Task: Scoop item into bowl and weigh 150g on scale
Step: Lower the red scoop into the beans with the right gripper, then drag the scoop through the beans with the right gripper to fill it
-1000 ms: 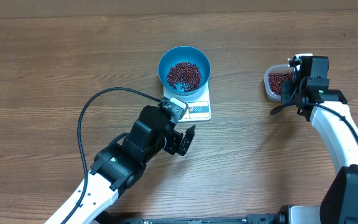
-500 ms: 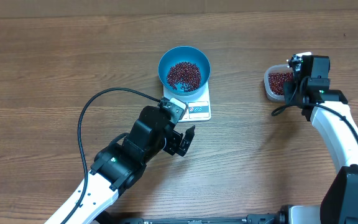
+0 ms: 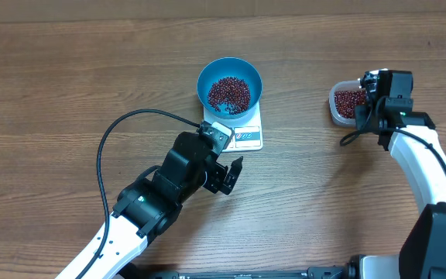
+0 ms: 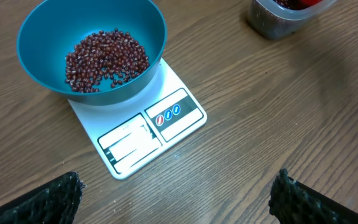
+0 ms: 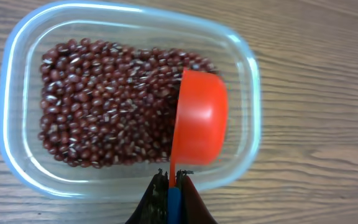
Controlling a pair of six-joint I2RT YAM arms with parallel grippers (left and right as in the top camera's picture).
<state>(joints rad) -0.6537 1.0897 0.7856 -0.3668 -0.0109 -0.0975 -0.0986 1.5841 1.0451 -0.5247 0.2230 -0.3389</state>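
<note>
The blue bowl (image 3: 229, 84) stands on the white scale (image 3: 246, 138) and holds a heap of dark red beans (image 3: 229, 94). My left gripper (image 3: 231, 173) hovers open just below and left of the scale. The left wrist view shows the bowl (image 4: 36, 37), its beans (image 4: 104, 59), the scale (image 4: 148, 134) and the gripper (image 4: 176, 193) wide open with nothing between its fingers. My right gripper (image 3: 368, 99) is at the clear tub (image 3: 345, 103). It (image 5: 173, 180) is shut on the handle of an orange scoop (image 5: 197, 118), which sits over the beans (image 5: 98, 99) at the tub's right side.
The clear plastic tub (image 5: 17, 155) of beans lies on the wooden table at the right, and also shows at the top right of the left wrist view (image 4: 278, 22). A black cable (image 3: 111, 139) loops from the left arm across the table.
</note>
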